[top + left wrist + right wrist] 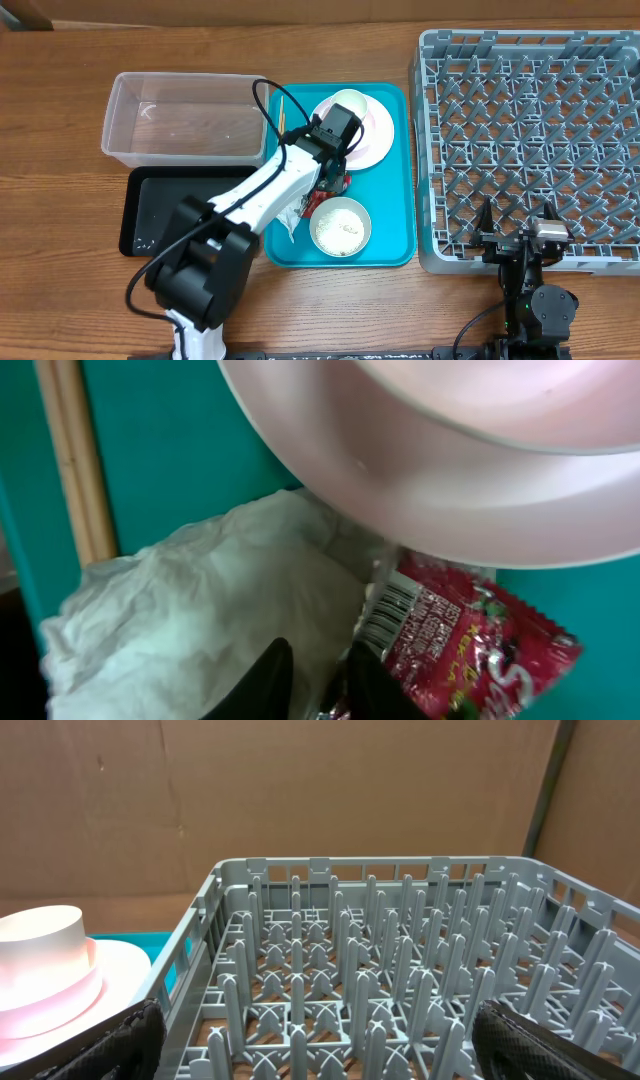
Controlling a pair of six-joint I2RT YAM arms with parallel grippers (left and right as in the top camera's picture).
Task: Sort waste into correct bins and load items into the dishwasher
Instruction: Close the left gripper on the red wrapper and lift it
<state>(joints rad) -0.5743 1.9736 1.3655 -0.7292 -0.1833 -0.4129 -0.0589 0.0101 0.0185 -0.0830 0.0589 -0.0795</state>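
The left gripper (318,685), jaws nearly together, sits where the red wrapper (460,640) meets the tissue (200,610) mid-tray (395,200), beside the plate (450,470); whether it grips either is unclear. The right gripper (325,1035) is wide open at the rack's (530,130) near edge.

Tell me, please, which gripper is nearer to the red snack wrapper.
Left. The left gripper is right at the red snack wrapper on the teal tray, its jaws at the wrapper's edge. The right gripper is far off, at the dish rack's near edge.
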